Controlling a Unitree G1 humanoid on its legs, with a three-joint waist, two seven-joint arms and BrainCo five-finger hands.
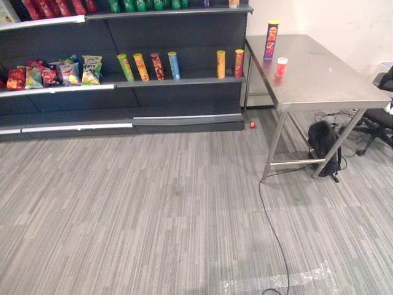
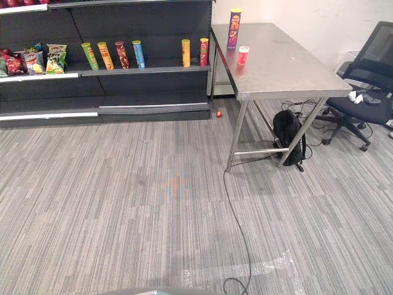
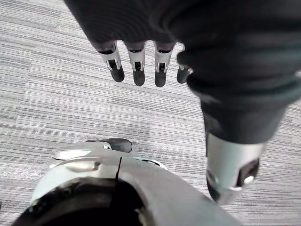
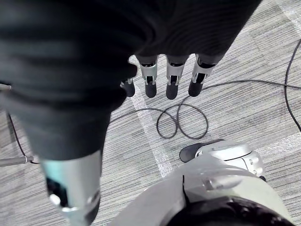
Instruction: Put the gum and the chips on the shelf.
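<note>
Left hand (image 3: 138, 70) hangs, fingers straight, empty. Shelf (image 1: 178, 81) at 11 o'clock. Chips can (image 1: 271, 40) upright on table (image 1: 325, 80) at 1 o'clock: probably light, stiff, slick; wrap mid-body. Gum tub (image 1: 281, 66) at can's 5 o'clock: small, likely tippy; pinch sides. Right hand (image 4: 172, 82) likewise straight-fingered, empty.

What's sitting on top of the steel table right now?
On the steel table: a tall chips can near the back edge and a small red gum tub in front of it, both upright, neither covered.
</note>
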